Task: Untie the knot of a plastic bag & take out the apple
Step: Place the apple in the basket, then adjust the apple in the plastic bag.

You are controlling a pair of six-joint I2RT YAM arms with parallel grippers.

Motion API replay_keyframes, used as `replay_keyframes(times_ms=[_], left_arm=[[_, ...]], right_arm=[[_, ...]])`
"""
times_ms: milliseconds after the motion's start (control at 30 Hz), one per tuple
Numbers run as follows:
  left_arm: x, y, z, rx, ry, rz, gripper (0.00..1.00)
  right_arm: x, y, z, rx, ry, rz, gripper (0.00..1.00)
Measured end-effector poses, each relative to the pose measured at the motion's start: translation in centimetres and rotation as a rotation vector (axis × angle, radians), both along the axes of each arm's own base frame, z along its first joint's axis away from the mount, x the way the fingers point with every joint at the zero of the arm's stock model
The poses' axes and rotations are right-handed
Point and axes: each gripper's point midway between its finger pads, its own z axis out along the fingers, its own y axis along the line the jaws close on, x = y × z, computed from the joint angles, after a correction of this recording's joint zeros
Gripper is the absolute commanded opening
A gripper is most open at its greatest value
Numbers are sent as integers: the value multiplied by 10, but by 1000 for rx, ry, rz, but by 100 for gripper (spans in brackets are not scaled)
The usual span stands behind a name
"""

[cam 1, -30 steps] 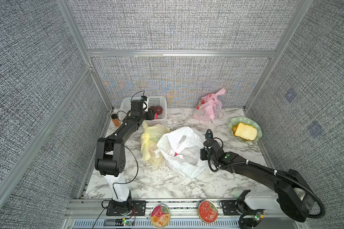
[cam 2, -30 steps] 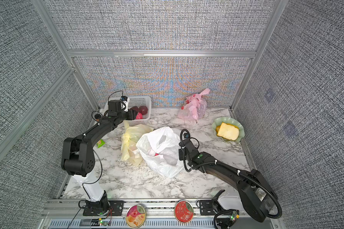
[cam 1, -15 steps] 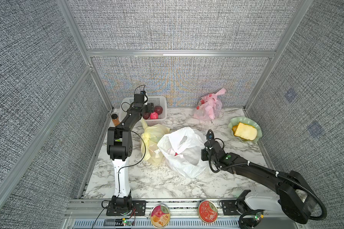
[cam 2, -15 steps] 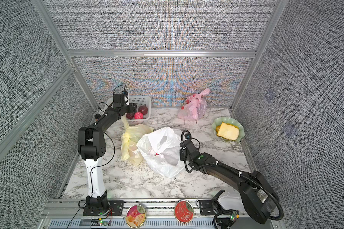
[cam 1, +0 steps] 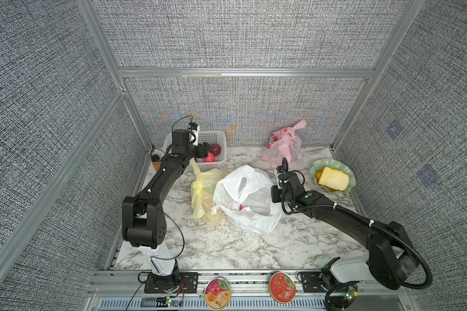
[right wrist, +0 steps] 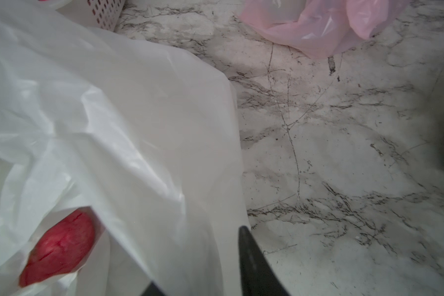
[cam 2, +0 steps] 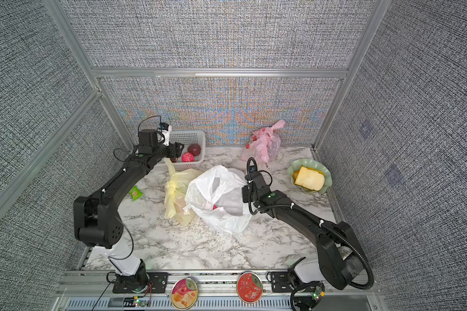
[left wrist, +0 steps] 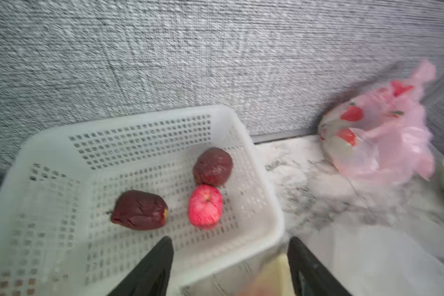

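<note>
A pink-red apple point(left wrist: 205, 206) lies in the white basket point(left wrist: 267, 194), between two dark red fruits point(left wrist: 212, 166) point(left wrist: 140, 210); both top views show the apple point(cam 1: 208, 159) point(cam 2: 188, 157). My left gripper point(left wrist: 230, 246) hangs open over the basket's near rim with nothing between its fingers. The white plastic bag point(cam 1: 243, 199) point(cam 2: 216, 199) lies mid-table with its mouth loose. A red item point(right wrist: 59, 246) shows through that mouth. My right gripper point(right wrist: 198, 256) stands open at the bag's right edge point(cam 1: 274, 194). Bag film drapes over one finger and hides most of it.
A knotted yellow bag point(cam 1: 202, 194) leans on the white bag's left side. A pink bag point(cam 1: 283, 145) sits at the back wall. A green plate point(cam 1: 314, 168) with bread point(cam 1: 333, 179) is at the right. Two round tins point(cam 1: 217, 293) point(cam 1: 282, 286) lie on the front rail.
My right gripper has opened at the white bag's edge. The left arm's elbow swung up and back down while its gripper stayed over the basket.
</note>
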Motion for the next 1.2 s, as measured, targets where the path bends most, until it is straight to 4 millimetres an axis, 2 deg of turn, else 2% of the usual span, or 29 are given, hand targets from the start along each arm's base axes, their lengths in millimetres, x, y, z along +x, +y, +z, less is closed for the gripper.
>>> replay_keyframes(times_ms=[100,200,300,367,500,667,800,933,967,1033,1067,1133,1200], left_arm=[[-64,-34,-2,-19,-3,-120,69],[-122,-68,1,-42,-29,-238,66],[-174,-99,-1,-76,-35,-347,65],[-198,-113,-11,-92,-14,-392,64],[-232,-141,-44,-81,73,-455,64],[-252,-156,-94,-10,183,-467,63],[-273,-162,-131,48,262,-481,63],[-300,-159,-167,103,336,-486,63],[-307,-157,-173,112,350,-486,63],[-317,-156,-182,118,372,-486,63],[-320,-155,-186,123,377,-482,63],[-320,-155,-185,118,378,-466,63],[-317,-155,-177,105,359,-448,63]], right_arm=[[-2,3,15,38,-5,5,70],[-15,0,27,92,4,-11,79],[-31,-8,40,165,-3,-46,85],[-45,-12,36,217,20,-62,86],[-75,-22,8,306,104,-116,88],[-103,-29,-43,393,229,-195,89],[-106,-20,-62,502,275,-224,89],[-100,0,-75,592,329,-217,88],[-98,7,-78,612,348,-204,85],[-97,20,-83,646,381,-181,71],[-97,27,-85,664,396,-165,59],[-98,40,-83,696,403,-124,29],[-98,51,-74,714,388,-84,9]])
